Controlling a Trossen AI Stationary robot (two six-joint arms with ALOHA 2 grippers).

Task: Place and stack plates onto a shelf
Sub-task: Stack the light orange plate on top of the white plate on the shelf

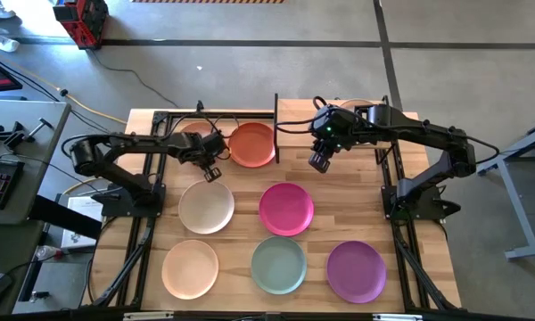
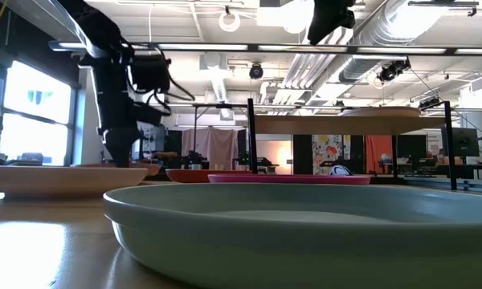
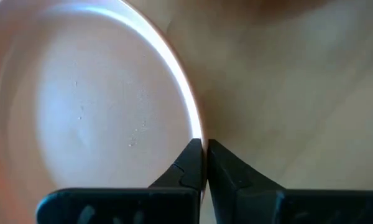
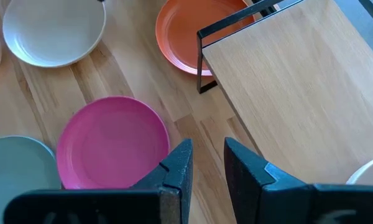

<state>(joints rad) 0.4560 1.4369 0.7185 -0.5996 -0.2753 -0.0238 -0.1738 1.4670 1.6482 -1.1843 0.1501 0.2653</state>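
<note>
Several round plates lie flat on the slatted tabletop: a cream plate (image 1: 206, 207), magenta (image 1: 286, 209), peach (image 1: 190, 268), pale green (image 1: 278, 265), purple (image 1: 356, 270) and orange-red (image 1: 251, 144). The orange-red one sits beside the shelf's black post (image 1: 276, 125). The pale-wood shelf (image 4: 298, 81) stands at the far right. My left gripper (image 1: 211, 171) is shut on the far-left peach plate at its near edge. My right gripper (image 1: 319, 163) hangs open high above the table by the shelf's near edge, holding nothing. My left gripper pinches that peach plate's rim (image 3: 198, 138) at the plate's near edge, one finger inside the rim and one outside. The fingers come steeply from above, pointing down. Whether that edge is raised off the table I cannot tell.
Another peach plate (image 1: 194, 132) lies at the far left, partly under my left arm. A pale plate's edge (image 4: 370, 171) shows on the shelf board. Bare planks lie between the cream and magenta plates.
</note>
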